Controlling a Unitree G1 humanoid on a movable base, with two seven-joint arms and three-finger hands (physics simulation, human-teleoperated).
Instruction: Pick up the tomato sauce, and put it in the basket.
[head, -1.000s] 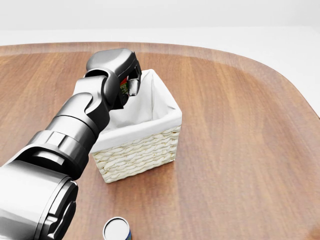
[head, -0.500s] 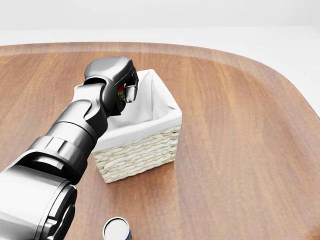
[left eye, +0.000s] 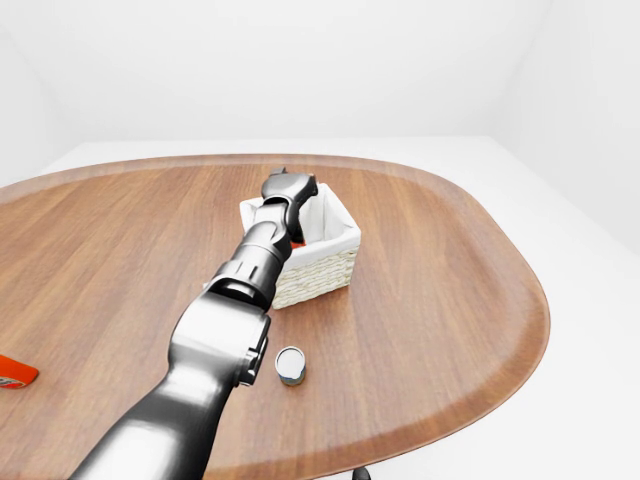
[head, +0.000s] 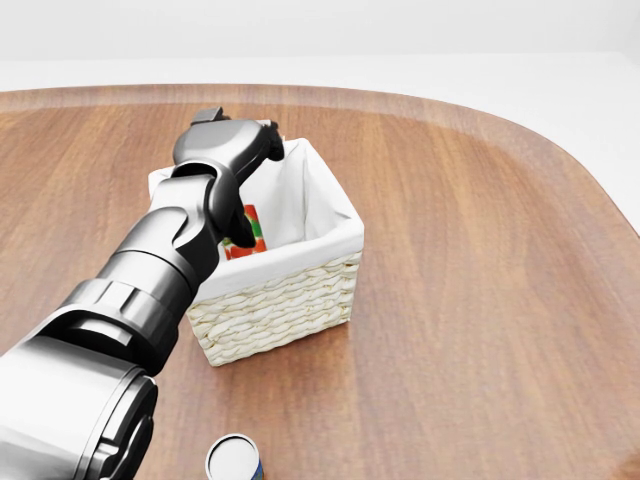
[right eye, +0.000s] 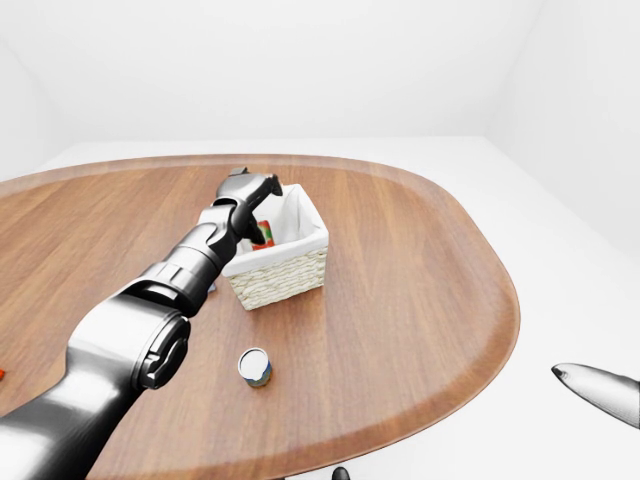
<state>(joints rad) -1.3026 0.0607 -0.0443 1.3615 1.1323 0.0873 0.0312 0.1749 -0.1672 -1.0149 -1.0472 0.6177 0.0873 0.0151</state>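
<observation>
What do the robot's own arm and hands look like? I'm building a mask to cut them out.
The left arm is glossy silver-grey, built of rounded segments with dark ribbed joint rings. Its left hand is dark grey to black. No cables or markings show. The right hand shows only as a pointed silver-grey piece with a small dark tip.

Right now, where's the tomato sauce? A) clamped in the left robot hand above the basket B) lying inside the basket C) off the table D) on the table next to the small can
B: in the head view the red tomato sauce lies inside the basket against its white liner, with the left robot hand above it, fingers spread and no longer round it.
</observation>
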